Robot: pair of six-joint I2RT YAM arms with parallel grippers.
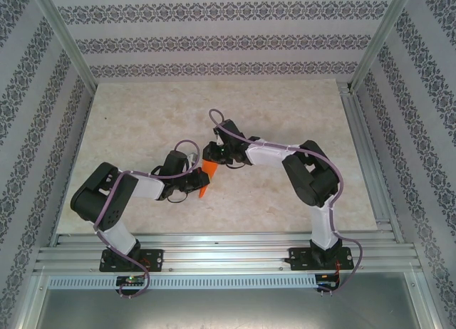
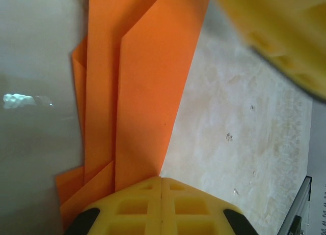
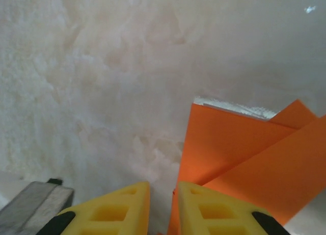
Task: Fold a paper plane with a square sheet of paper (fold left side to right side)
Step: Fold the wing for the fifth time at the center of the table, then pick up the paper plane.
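- Late fold: left gripper (image 2: pixel 161 183) is clamped on the orange paper (image 1: pixel 205 179), mid-table.
- Right gripper (image 3: pixel 163 194) stands narrowly parted at its edge; whether it grips is unclear.
- Next move needs aligned edges and a firm crease.

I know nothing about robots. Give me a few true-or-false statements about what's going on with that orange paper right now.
1. The orange paper is a flat, unfolded square. False: it shows creases and overlapping layers.
2. The left gripper is closed on the paper. True.
3. The right gripper has its fingers pressed tight together. False: a narrow gap separates them.
4. The paper sits between the two grippers, near the middle of the table. True.
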